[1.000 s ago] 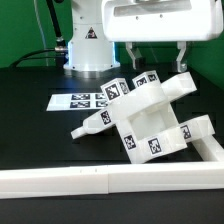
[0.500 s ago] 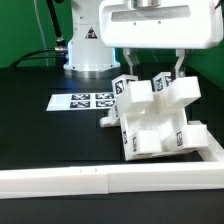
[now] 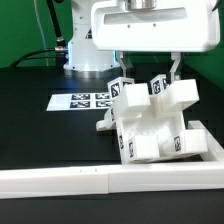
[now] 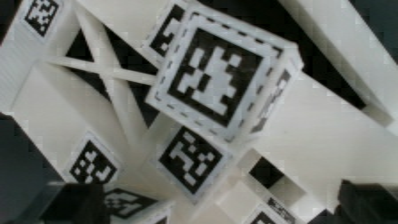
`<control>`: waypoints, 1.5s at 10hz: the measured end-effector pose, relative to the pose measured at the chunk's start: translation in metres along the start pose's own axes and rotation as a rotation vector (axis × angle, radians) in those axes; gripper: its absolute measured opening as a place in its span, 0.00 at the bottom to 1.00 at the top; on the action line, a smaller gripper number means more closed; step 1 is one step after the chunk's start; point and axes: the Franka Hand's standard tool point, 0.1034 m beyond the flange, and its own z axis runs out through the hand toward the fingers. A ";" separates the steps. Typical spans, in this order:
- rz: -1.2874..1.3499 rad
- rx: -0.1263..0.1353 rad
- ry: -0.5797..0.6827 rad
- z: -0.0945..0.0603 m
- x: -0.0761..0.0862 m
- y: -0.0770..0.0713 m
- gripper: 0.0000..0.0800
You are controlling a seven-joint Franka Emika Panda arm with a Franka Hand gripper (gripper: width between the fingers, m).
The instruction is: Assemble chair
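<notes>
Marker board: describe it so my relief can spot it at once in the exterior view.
Start at the robot base at the back of the black table. Just in front of it, to the exterior view's left of the white chair assembly, lies the marker board. It is the only flat thin sheet, with two rows of tags.

- the chair assembly [image 3: 150, 122] is white plastic, several joined parts carrying black-and-white marker tags.
- it sits tilted on the black table, its lower end near the white rail.
- in the wrist view its tagged block [image 4: 217, 72] and crossed braces fill the frame.
</notes>
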 end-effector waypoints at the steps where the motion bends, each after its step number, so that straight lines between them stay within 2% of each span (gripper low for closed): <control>1: 0.001 0.001 0.001 -0.001 0.000 -0.001 0.81; 4: 0.000 0.001 0.001 -0.001 0.000 -0.001 0.81; 6: -0.041 0.013 0.005 -0.016 -0.004 -0.004 0.81; 8: -0.041 0.043 0.007 -0.034 -0.006 -0.007 0.81; 9: -0.033 0.048 0.009 -0.037 -0.004 -0.008 0.81; 12: -0.068 0.041 0.014 -0.034 -0.004 -0.007 0.81; 13: -0.171 0.023 0.027 -0.030 -0.002 -0.004 0.81; 15: -0.404 0.017 0.035 -0.031 0.007 -0.001 0.81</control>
